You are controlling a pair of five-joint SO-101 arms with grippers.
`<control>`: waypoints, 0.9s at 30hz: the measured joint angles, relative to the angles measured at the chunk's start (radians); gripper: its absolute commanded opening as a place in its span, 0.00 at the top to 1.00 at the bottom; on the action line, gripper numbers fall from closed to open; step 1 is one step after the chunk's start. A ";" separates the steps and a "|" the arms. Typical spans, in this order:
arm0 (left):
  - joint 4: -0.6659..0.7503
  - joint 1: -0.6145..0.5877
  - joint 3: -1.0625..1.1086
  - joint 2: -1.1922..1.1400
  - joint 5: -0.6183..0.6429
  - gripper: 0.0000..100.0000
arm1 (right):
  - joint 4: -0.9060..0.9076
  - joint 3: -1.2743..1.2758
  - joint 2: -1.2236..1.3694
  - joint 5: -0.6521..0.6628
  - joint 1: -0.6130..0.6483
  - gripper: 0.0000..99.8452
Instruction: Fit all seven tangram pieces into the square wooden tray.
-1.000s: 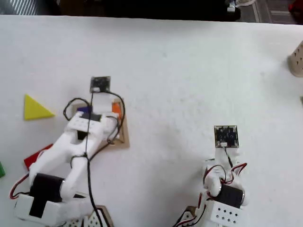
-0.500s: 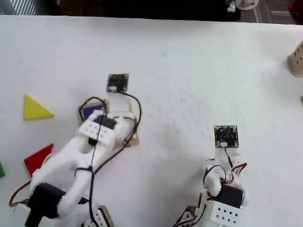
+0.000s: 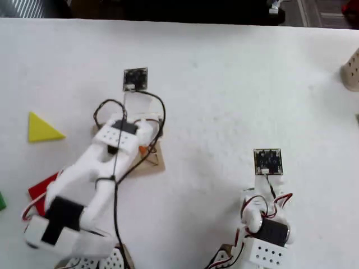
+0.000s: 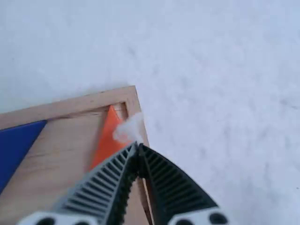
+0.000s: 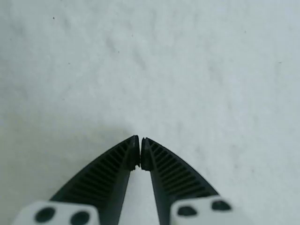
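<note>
In the high view, the left arm [image 3: 106, 157] is stretching out over the square wooden tray [image 3: 155, 163], covering most of it. A sliver of the orange piece [image 3: 144, 150] is showing beside the arm, inside the tray. The yellow triangle [image 3: 42, 129] is lying on the white table [image 3: 224, 84], well apart from the tray. The red piece [image 3: 40, 188] is sitting partly under the arm's rear, and a green piece [image 3: 1, 200] is peeking in at the picture's edge. The right arm [image 3: 266, 224] is sitting folded on its own side, well apart from all the pieces.

In the left wrist view, the left gripper [image 4: 138, 148] is hanging with its jaws pressed together on nothing, its tips above the tray's rim [image 4: 70, 107]. The orange piece [image 4: 110, 136] is lying in the tray's corner, just beside the tips; whether they are touching it I cannot tell. The blue piece [image 4: 16, 145] is lying in the tray too, with bare wood between it and the orange one.

In the right wrist view, the right gripper [image 5: 139, 153] is pointing at bare table [image 5: 140, 56], its jaws together and holding nothing.
</note>
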State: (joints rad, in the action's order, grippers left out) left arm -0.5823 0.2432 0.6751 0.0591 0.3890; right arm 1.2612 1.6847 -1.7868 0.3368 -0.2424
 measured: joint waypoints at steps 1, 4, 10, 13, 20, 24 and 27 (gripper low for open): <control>0.000 0.000 -0.029 -0.051 0.000 0.98 | 0.000 0.000 0.000 0.000 0.000 0.98; 0.000 -0.021 -0.098 -0.163 0.000 0.98 | 0.000 0.000 0.000 0.000 0.000 0.98; 0.000 -0.097 -0.110 -0.189 0.000 0.98 | 0.000 0.000 0.000 0.000 0.000 0.98; 0.000 -0.146 -0.110 -0.189 0.000 0.98 | 0.000 0.000 0.000 0.000 0.000 0.98; 0.000 -0.282 -0.106 -0.189 -0.071 0.98 | 0.000 0.000 0.000 0.000 0.000 0.98; 0.000 -0.298 -0.106 -0.189 -0.074 0.98 | 0.000 0.000 0.000 0.000 0.000 0.98; 0.000 -0.276 -0.107 -0.189 -0.074 0.98 | 0.000 0.000 0.000 0.000 0.000 0.98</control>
State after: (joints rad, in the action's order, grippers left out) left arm -0.5823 -0.0330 0.5677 -0.1297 0.3153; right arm 1.2612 1.6847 -1.7868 0.3368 -0.2424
